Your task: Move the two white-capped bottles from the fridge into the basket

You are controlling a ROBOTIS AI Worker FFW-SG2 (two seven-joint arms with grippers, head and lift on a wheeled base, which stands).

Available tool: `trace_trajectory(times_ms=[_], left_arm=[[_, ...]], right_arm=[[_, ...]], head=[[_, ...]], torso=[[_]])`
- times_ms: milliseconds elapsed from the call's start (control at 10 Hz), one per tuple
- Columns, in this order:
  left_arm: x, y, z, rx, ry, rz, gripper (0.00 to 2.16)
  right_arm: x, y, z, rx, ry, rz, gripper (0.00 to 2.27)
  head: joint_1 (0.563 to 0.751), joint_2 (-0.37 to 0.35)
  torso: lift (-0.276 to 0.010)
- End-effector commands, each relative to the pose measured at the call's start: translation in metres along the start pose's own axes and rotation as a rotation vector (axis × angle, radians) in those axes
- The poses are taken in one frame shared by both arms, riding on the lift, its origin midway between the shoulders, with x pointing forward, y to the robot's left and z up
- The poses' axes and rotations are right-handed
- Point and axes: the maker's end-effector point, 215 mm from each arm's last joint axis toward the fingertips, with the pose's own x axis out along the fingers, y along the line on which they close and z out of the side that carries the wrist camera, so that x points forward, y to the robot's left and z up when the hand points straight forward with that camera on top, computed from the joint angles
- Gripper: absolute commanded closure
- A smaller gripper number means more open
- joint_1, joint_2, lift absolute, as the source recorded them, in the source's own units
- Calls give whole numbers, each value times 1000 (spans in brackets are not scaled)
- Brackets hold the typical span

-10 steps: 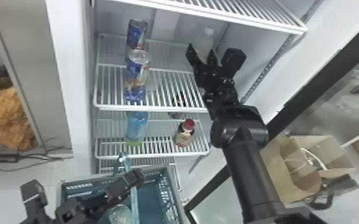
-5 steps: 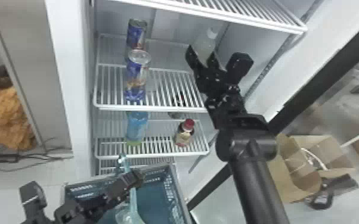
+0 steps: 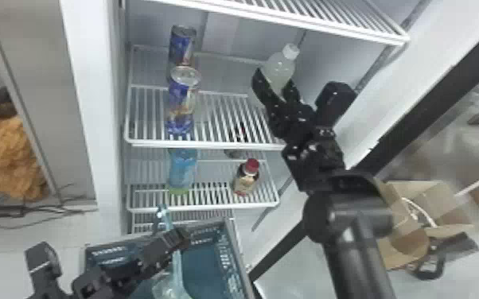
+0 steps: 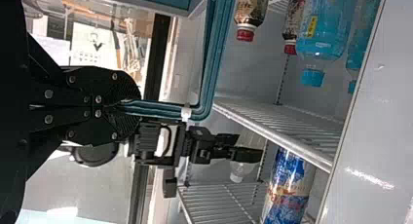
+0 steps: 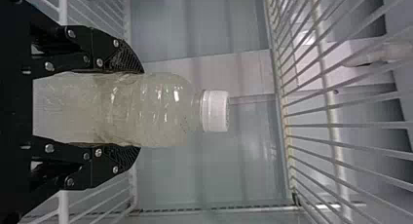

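My right gripper (image 3: pixel 275 88) is inside the fridge at the right of the middle shelf. Its fingers close around a white-capped bottle (image 3: pixel 283 65) of cloudy liquid. In the right wrist view, both fingers of the right gripper (image 5: pixel 134 109) press the sides of the bottle (image 5: pixel 168 109), the cap pointing away from the palm. My left gripper (image 3: pixel 177 238) stays at the teal basket (image 3: pixel 230 254). In the left wrist view, the left gripper (image 4: pixel 131 107) is shut at the basket's handle (image 4: pixel 160 109). A clear, bottle-like thing (image 3: pixel 167 287) lies in the basket.
Two blue cans (image 3: pixel 181 105) stand left on the same shelf (image 3: pixel 226 145). Below are a blue bottle (image 3: pixel 182 171) and a red-capped bottle (image 3: pixel 246 178). Another wire shelf (image 3: pixel 290 18) spans above. A cardboard box (image 3: pixel 413 199) sits outside at the right.
The right wrist and forearm have swung to the right, and the gripper is lower in the head view. The white-capped bottle shows more clearly between its fingers. My left gripper has hardly moved.
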Motion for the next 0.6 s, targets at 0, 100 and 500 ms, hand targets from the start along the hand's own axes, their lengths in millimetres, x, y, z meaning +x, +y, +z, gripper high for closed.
trace_trajectory(times_ms=[0, 100, 500], left_arm=[[-1, 1, -1, -3, -1, 0, 1184], [-1, 1, -1, -3, -1, 0, 1184], [0, 1, -3, -6, 5, 0, 1184]], right_arm=[[-24, 2, 4, 18, 1, 3, 728], [-43, 3, 7, 16, 4, 2, 728], [-95, 17, 14, 24, 36, 28, 728]], head=[[695, -350], [695, -350], [695, -350]], torso=[[0], [0], [0]])
